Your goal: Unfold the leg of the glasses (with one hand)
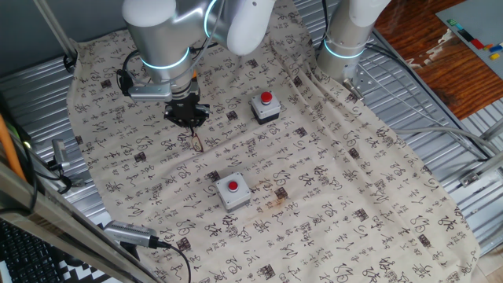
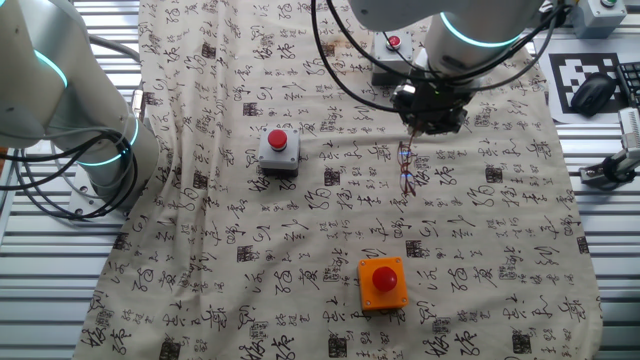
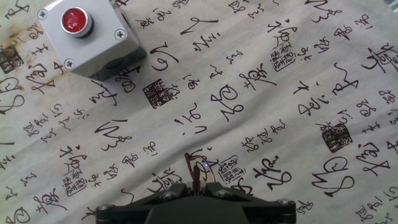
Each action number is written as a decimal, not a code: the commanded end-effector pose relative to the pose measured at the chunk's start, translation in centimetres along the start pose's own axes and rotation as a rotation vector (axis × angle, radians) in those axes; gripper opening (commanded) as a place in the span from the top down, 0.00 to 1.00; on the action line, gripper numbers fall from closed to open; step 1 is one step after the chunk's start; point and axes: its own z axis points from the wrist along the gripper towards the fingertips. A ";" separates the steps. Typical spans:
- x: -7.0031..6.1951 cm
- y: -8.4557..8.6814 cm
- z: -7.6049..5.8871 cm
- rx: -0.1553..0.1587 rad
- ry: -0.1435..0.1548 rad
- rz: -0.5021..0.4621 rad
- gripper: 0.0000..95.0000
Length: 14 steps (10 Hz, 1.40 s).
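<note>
Thin reddish-brown wire-framed glasses (image 2: 407, 169) held above cream cloth printed with black characters (image 2: 300, 230), right of grey red-button box (image 2: 279, 150). Black two-finger gripper (image 2: 428, 124) holding the far end; fingertips mostly cut off.

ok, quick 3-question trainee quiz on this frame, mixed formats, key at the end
1. True or false: the glasses lie on the printed cloth directly below the gripper.
2. Multiple choice: how many button boxes with a red button show in the other fixed view? A) one B) two C) three
3. Fill in: the button box nearest the bottom edge of the other fixed view, the orange box, sits ____ the cloth.

Key:
1. False
2. C: the grey box left of the glasses, a second grey one partly hidden behind the arm, and the orange box.
3. on
</note>
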 end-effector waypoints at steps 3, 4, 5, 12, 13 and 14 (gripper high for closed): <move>-0.1 -0.1 0.2 -0.001 -0.006 0.005 1.00; -0.1 0.0 0.3 -0.001 -0.006 0.003 1.00; -0.1 0.0 0.3 0.000 -0.004 0.005 1.00; -0.2 0.1 0.4 0.004 -0.004 0.013 0.80; -0.2 0.1 0.4 0.005 -0.002 0.012 0.80; -0.2 0.1 0.3 0.005 0.000 0.012 0.80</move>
